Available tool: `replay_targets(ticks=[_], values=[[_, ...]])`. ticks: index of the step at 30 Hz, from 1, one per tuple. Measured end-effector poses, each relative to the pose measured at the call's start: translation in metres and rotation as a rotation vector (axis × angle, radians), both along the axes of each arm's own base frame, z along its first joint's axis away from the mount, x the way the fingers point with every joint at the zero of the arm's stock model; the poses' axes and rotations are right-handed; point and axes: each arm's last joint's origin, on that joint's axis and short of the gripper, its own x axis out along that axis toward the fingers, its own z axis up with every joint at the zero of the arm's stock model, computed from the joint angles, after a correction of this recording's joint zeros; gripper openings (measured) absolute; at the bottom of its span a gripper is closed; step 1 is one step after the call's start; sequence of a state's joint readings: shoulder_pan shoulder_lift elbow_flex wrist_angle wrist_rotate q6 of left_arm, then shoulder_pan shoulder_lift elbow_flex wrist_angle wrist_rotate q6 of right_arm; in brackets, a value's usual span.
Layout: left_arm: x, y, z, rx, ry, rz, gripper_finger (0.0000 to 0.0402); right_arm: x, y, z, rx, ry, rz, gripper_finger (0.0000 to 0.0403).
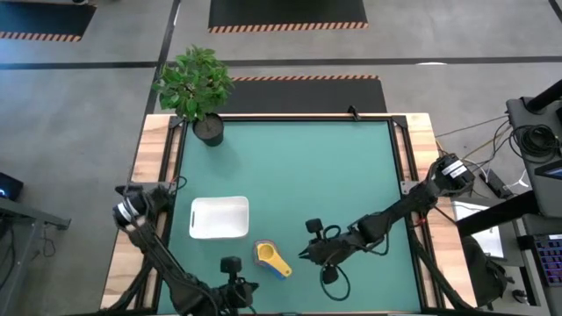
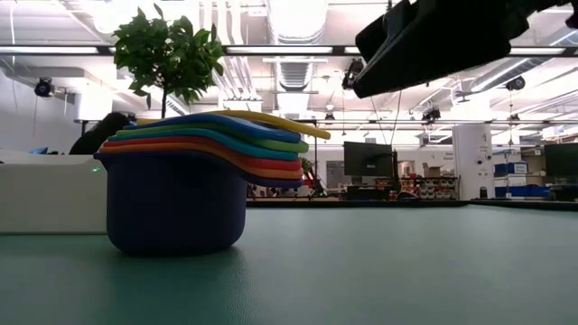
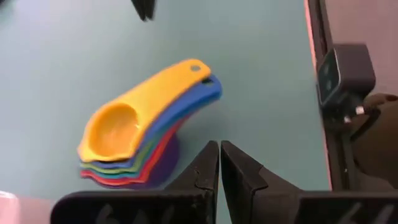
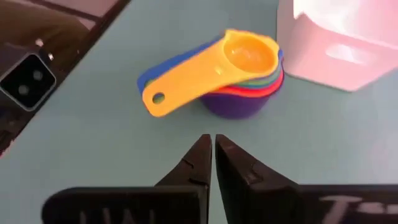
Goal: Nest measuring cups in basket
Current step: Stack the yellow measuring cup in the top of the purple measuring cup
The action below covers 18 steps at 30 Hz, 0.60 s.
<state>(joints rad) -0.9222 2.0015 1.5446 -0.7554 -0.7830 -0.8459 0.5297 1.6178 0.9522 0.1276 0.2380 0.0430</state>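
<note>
cups: measuring cups [image 1: 271,257] are sitting nested in one stack on the tabletop [image 1: 299,167], just beside the basket [image 1: 219,217], not in it.
claws: right claw [image 4: 209,149] and left claw [image 3: 219,155] are both pinched closed, holding nothing, each near the stack.
risk: stack is likely tipping or separating if lifted by the handles.
room: open tabletop beyond; front edge is close.

Lower centre of the high view: the nested measuring cups [image 1: 271,259] show a yellow top; in the low view their layers run yellow, dark blue, green, light blue, red, orange over a purple base. Left of them the basket [image 1: 219,218] is plain white. The table [image 1: 299,167] is teal, edged in pale wood. Upper left, the plant [image 1: 194,81] is green in a dark pot [image 1: 208,131]
</note>
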Motion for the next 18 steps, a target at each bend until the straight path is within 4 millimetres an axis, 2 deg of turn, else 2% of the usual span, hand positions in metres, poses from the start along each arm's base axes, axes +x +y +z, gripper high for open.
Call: replay_targets(ticks=[7, 13, 18], values=[[0.005, 0.004, -0.027, 0.015, 0.039, 0.047, 0.0, 0.004, 0.0, -0.009, 0.007, -0.036, 0.004, 0.0009], [0.019, 0.011, -0.042, 0.034, 0.052, 0.086, 0.0, 0.011, -0.002, -0.018, -0.008, -0.06, -0.02, 0.0008], [0.027, 0.014, -0.044, 0.038, 0.045, 0.082, 0.0, 0.019, -0.002, -0.032, -0.033, -0.071, -0.017, 0.0008]])
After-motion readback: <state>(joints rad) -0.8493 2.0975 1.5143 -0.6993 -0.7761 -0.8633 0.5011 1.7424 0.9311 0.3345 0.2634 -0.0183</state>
